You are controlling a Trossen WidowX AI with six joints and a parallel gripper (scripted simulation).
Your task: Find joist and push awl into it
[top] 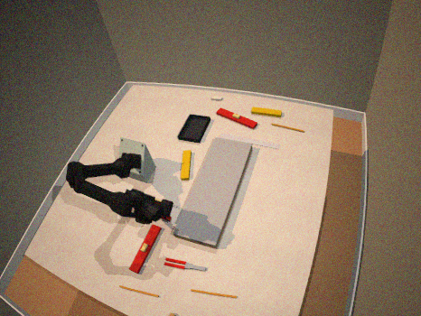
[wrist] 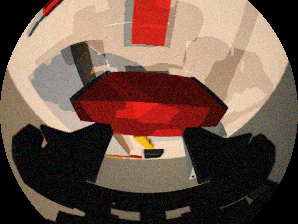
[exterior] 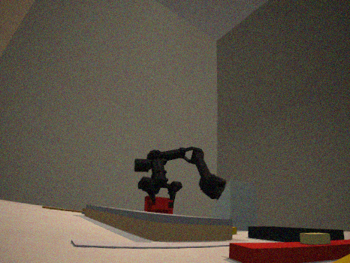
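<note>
The red stud finder (top: 167, 218) (exterior: 158, 205) (wrist: 150, 119) is held between the fingers of my gripper (exterior: 162, 201) (wrist: 148, 121), which is shut on it. In the top view it is mostly hidden by the arm, beside the near left corner of the grey floor panel (top: 221, 176) (exterior: 150, 226). In the exterior view it shows behind the panel's top edge; its exact height is hard to tell. The black tray (top: 194, 128) (exterior: 270, 234) lies beyond the panel's far left end, with nothing visible in it. I cannot identify the awl for certain.
A red level (top: 145, 248) (wrist: 151, 22) lies near the gripper, with red-handled pliers (top: 175, 261) beside it. A yellow block (top: 186, 164) lies between arm base and panel. Another red level (top: 237, 118) and yellow block (top: 266, 112) lie at the back. Pencils (top: 213, 293) (top: 139, 291) lie in front.
</note>
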